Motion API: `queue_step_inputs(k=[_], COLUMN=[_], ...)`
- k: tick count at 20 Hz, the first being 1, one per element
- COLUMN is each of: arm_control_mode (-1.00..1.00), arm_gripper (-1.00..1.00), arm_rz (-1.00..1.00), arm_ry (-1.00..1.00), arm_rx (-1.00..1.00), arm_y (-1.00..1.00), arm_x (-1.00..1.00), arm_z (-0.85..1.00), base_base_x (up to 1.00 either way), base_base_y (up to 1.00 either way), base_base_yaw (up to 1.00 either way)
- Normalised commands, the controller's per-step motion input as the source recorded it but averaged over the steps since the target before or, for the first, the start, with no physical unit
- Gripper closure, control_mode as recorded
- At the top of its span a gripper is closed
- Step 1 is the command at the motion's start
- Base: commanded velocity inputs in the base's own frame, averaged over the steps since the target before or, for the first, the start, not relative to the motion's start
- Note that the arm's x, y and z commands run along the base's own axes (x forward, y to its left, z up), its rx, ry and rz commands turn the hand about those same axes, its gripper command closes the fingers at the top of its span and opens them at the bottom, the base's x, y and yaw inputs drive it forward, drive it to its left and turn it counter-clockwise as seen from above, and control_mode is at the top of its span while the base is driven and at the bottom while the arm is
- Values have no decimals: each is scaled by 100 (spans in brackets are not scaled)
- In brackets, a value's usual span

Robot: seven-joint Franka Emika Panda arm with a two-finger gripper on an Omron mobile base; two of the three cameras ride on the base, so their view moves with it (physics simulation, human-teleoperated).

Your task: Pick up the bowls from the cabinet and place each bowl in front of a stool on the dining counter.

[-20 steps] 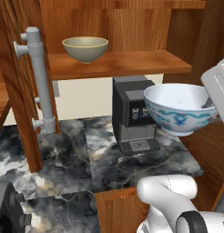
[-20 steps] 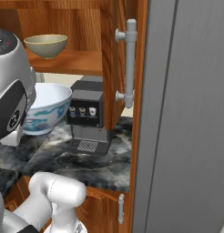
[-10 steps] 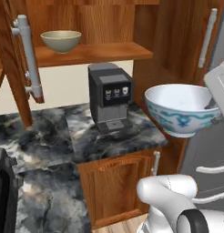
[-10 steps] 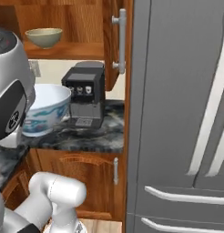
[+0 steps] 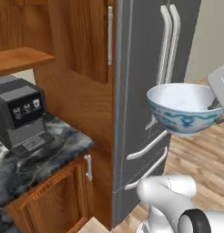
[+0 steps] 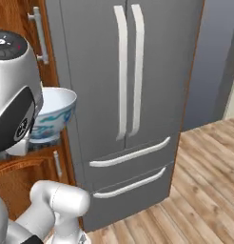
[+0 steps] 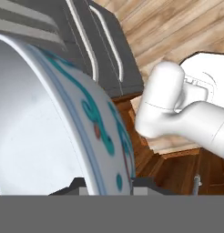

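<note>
- No brand, label or legible writing was visible on any object; the coffee machine (image 5: 20, 116) carried a dark panel with small pale buttons, their markings too small to read.
- The white bowl with blue-teal pattern (image 5: 185, 108) was held upright in mid-air, clear of every surface, in front of the grey refrigerator (image 5: 145, 86) in the left base view.
- Its interior was plain white; the outer wall bore a teal scrolling band below the rim, with small reddish spots visible in the hand view (image 7: 93, 123).
- In the right base view the same bowl (image 6: 54, 112) appeared partly hidden behind the arm's grey-and-white housing, above the wooden base cabinet (image 6: 24, 176).
- The gripper (image 7: 107, 186) had its jaws closed on the bowl's rim, one dark fingertip on the inner side and one on the outer side of the wall.
- The coffee machine stood on the marbled worktop (image 5: 45, 157), well apart from the bowl, beneath a wooden shelf (image 5: 20, 59).
- The refrigerator showed two long vertical pale handles (image 6: 128, 71) and two horizontal drawer handles below them.
- Light plank wooden flooring (image 6: 204, 190) extended to the right of the refrigerator.
</note>
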Motion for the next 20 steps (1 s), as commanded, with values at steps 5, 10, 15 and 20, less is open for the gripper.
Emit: queue_step_inputs(k=[5, 10, 15, 20], arm_control_mode=[100, 100, 100, 100], arm_gripper=[100, 100, 100, 100], arm_rz=[0, 0, 0, 0], arm_ry=[0, 0, 0, 0], arm_rx=[0, 0, 0, 0], arm_y=[0, 0, 0, 0], arm_x=[0, 0, 0, 0], arm_z=[0, 0, 0, 0], base_base_x=[-1, 0, 0, 12], base_base_y=[0, 0, -1, -16], base_base_yaw=[-100, -100, -96, -82])
